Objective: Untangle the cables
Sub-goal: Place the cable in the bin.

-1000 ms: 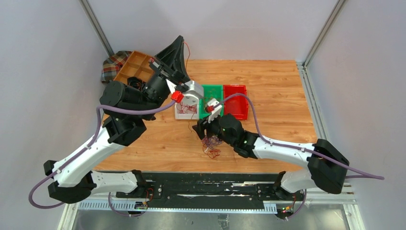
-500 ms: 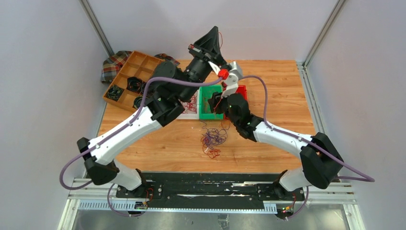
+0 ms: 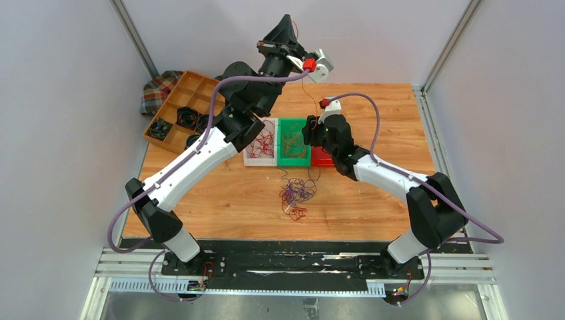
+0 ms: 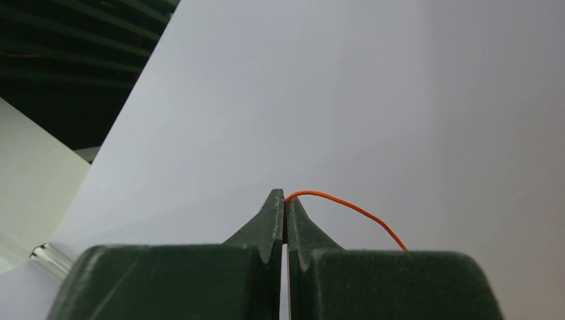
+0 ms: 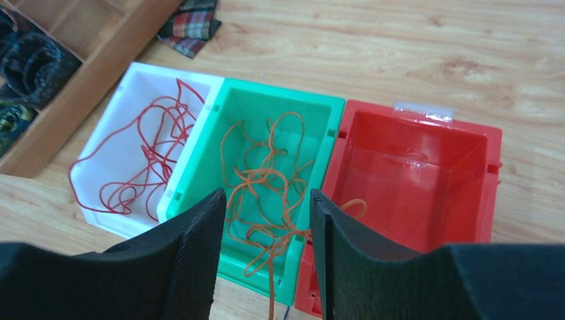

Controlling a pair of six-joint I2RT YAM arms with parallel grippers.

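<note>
The tangled cables, a purple clump with a few red strands, lie on the wooden table in front of the bins. High at the back, my left gripper is shut on one orange wire, which hangs down as a thin line. My right gripper hovers open over the green bin. More orange wires lie in that bin, and one strand trails over its near edge between my fingers. The white bin holds red wires.
A red bin with a single orange loop stands right of the green one. At the back left are a wooden compartment tray holding black coils and a plaid cloth. Grey walls close in the table.
My left arm swung right and slightly back, holding the orange wire high. The right gripper left the clump, moved over the bins, and its jaws narrowed somewhat.
</note>
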